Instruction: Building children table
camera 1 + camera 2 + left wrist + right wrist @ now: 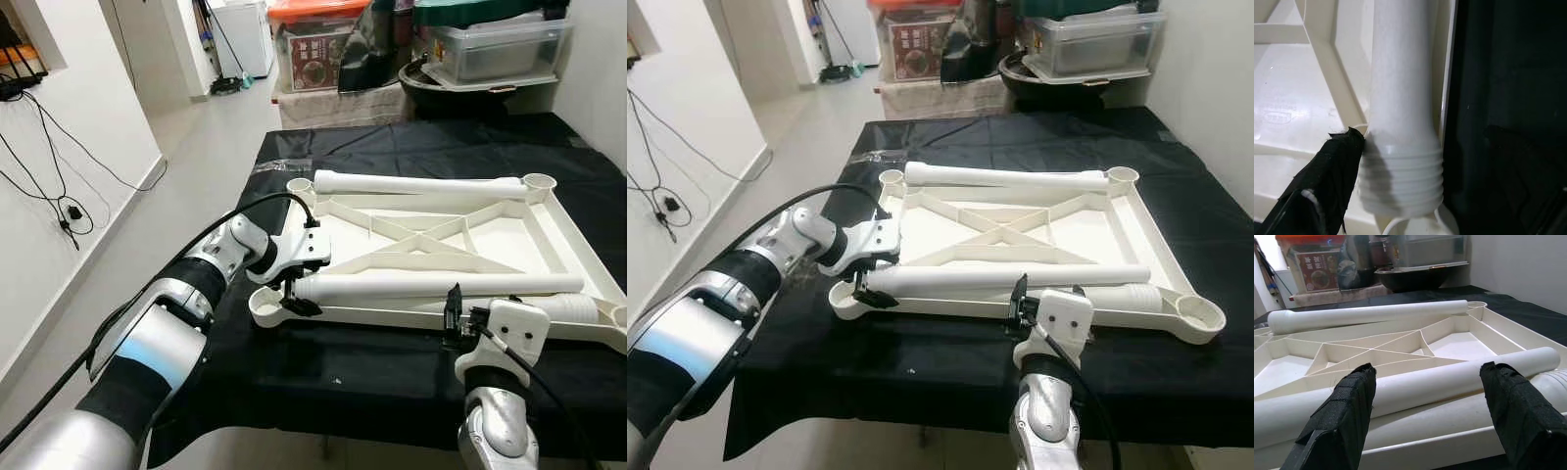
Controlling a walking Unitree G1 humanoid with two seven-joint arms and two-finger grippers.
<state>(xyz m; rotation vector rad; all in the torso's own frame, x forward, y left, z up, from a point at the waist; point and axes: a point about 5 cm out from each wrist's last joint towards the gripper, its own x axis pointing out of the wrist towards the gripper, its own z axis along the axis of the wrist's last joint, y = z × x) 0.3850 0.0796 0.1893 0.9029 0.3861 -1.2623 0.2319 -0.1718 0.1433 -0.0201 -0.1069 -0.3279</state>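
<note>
Lying crosswise on the near rail of the upturned white tabletop frame (549, 240), the near leg (441, 285) runs left to right before the robot, its threaded end just beside the near-left corner socket (266, 305). Left claw (294, 297) sits at that threaded end, one finger (1327, 181) touching the thread; whether it grips cannot be told. Right claw (1425, 426), fingers spread wide, faces the shaft's middle from the black-covered worktop (343, 377) edge. Judgement: the left arm is nearer the socket end. A second leg (421, 183) lies along the far rail
</note>
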